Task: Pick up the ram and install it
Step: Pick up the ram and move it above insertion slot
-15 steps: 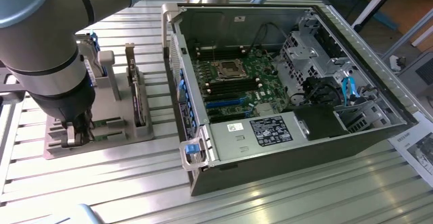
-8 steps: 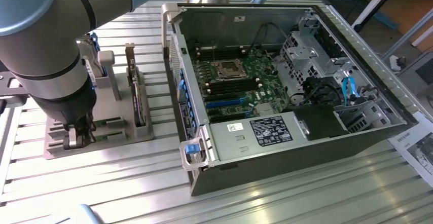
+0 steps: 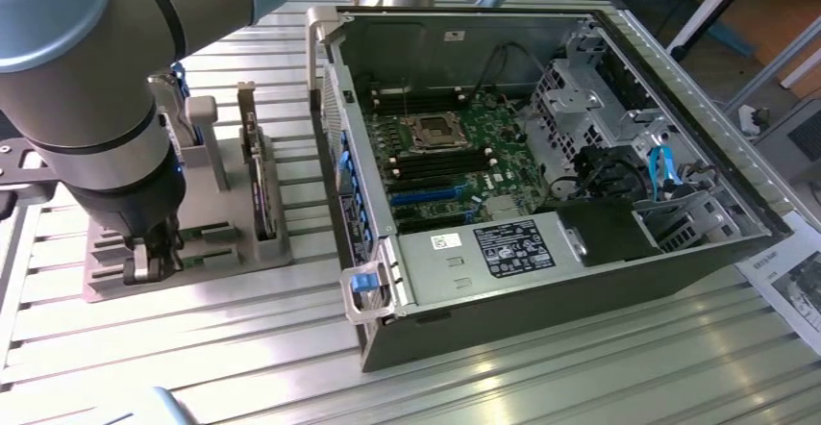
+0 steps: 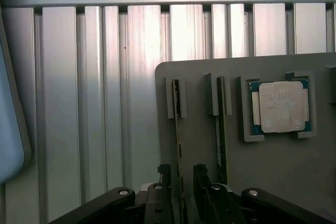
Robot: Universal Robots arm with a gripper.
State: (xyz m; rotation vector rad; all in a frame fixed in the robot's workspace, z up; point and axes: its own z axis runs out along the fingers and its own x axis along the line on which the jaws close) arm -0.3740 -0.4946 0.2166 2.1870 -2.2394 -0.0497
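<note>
Gripper (image 4: 182,196): sitting nearest the lens, its two dark fingers (image 4: 164,184) are standing apart, one on each side of the ram, and as far as I can tell they are not yet pinching it.
Ram (image 4: 177,124): standing on its long edge in the outermost slot of the grey holder (image 4: 273,177), running along the holder's edge that borders bare table (image 4: 105,103). One end is passing between the fingers and the other is sitting in a small grey bracket.
Neighbours: a second stick (image 4: 221,140) is standing in the next slot, just beside the ram and parallel to it. A square processor (image 4: 281,106) is lying flat in a pocket on that stick's other side.
Wider scene: the arm is reaching down, putting the gripper (image 3: 148,257) at the holder's (image 3: 206,271) corner nearest the exterior camera. A dark card (image 3: 261,189) is standing upright in the holder. The open computer case (image 3: 539,281) is sitting on the table at the exterior view's right, with its green board (image 3: 449,156) showing.
Step in hand: picking up. The fingers are bracketing the stick, nothing is being held, and I judge that installing is not yet begun.
What the grasp calls for: in my judgement, closing squarely on the thin board's flat faces, staying clear of the second stick, and lifting straight out of the brackets without twisting.
</note>
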